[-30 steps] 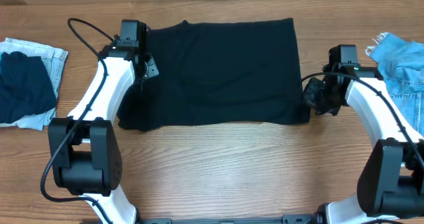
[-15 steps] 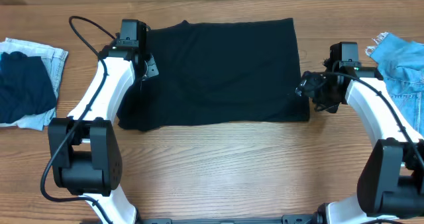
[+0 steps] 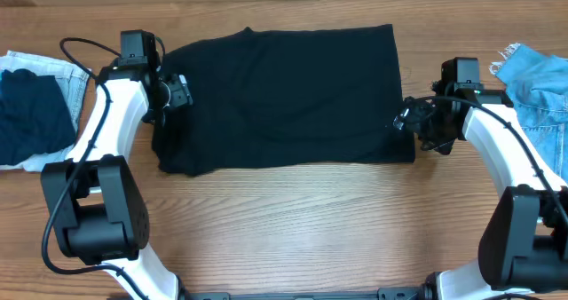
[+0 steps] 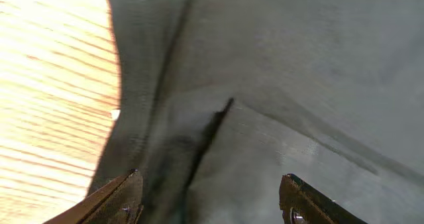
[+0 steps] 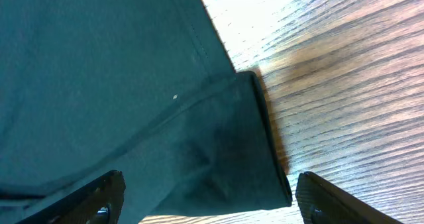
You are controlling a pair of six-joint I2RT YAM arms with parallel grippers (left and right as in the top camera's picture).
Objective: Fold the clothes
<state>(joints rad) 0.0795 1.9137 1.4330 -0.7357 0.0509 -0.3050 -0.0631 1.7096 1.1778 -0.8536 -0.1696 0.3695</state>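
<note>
A black garment point(image 3: 284, 96) lies folded flat as a wide rectangle across the middle of the table. My left gripper point(image 3: 180, 90) hovers at its left edge, open, with only the cloth point(image 4: 298, 85) lying below the jaws and a fold crease running between them. In the left wrist view the left gripper point(image 4: 209, 184) holds nothing. My right gripper point(image 3: 406, 121) is at the garment's right edge near its front corner. In the right wrist view the right gripper point(image 5: 211, 181) stands wide open over the folded corner point(image 5: 262, 151), apart from it.
A pile of light denim and dark navy clothes point(image 3: 35, 109) sits at the far left. Light blue denim point(image 3: 537, 82) lies at the far right, beside the right arm. Bare wooden table point(image 3: 293, 220) runs along the front.
The right gripper opened and let go of the garment's right edge. The left arm swung left to the garment's left edge while its jaws widened.
</note>
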